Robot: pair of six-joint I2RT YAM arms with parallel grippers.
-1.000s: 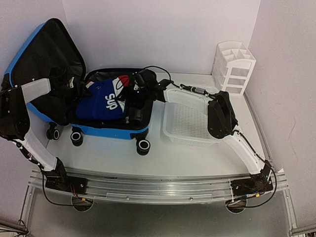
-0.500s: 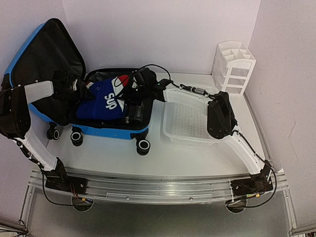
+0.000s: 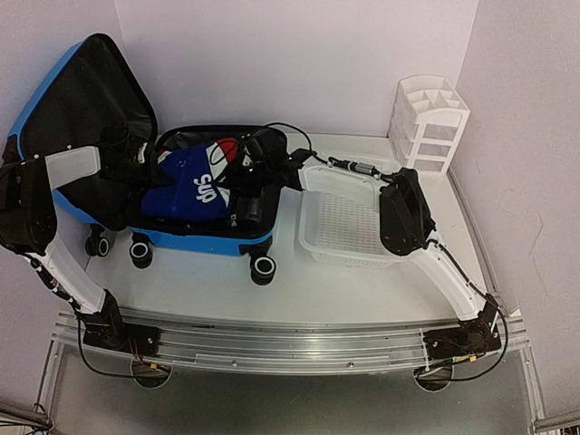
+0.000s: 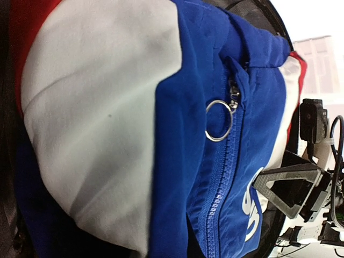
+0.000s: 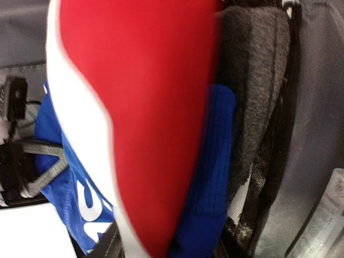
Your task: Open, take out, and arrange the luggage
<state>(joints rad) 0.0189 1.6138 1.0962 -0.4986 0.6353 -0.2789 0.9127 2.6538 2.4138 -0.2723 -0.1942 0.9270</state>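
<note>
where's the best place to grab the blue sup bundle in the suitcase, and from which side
Pinch the loose fabric on top of the bundle, coming straight down: it is soft and bulges above the luggage walls, which block the sides.

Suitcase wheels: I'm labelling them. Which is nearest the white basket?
The rightmost wheel, just left of the basket; the middle wheel and leftmost wheel sit further away.

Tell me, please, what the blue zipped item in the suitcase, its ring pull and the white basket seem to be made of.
Blue zipped item: probably thin synthetic woven fabric, slightly glossy; it creases softly.
Ring pull: metal, silvery and polished; it glints.
White basket: apparently rigid plastic, matte; its floor and walls are moulded with perforations.
</note>
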